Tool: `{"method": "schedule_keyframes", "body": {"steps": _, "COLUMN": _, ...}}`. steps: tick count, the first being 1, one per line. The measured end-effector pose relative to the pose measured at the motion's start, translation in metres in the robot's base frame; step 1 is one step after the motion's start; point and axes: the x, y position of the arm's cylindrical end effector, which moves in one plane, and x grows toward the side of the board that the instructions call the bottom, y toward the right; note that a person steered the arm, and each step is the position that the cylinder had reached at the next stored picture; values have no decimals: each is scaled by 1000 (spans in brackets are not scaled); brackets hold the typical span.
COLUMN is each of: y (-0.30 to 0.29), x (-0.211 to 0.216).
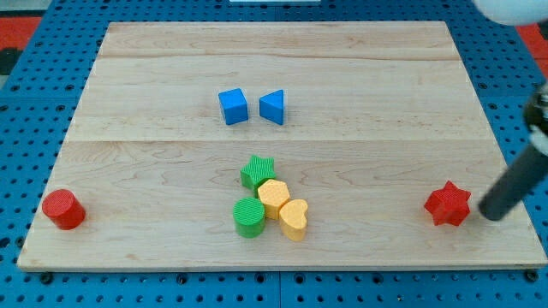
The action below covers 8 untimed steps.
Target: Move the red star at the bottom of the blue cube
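The red star lies near the board's lower right corner. The blue cube sits in the upper middle of the board, with a blue triangular block just to its right. My tip is the lower end of the dark rod that comes in from the view's right edge. It stands just right of the red star, close to it, with a narrow gap between them.
A green star, a yellow hexagon, a green cylinder and a yellow heart cluster in the lower middle. A red cylinder stands at the lower left corner. The wooden board lies on a blue pegboard.
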Motion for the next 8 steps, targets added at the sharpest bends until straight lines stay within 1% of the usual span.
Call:
{"method": "schedule_keyframes", "body": {"steps": 1, "y": -43, "x": -3}}
{"method": "schedule_keyframes", "body": {"steps": 2, "y": -44, "x": 4}}
{"method": "schedule_keyframes", "body": {"steps": 3, "y": -108, "x": -54}}
{"method": "schedule_keyframes", "body": {"steps": 4, "y": -124, "x": -41}}
{"method": "schedule_keyframes", "body": {"steps": 5, "y": -111, "x": -10}}
{"method": "schedule_keyframes", "body": {"steps": 6, "y": -150, "x": -27}}
{"method": "schedule_keyframes", "body": {"steps": 7, "y": -188, "x": -86}}
{"method": "schedule_keyframes", "body": {"steps": 8, "y": -204, "x": -98}}
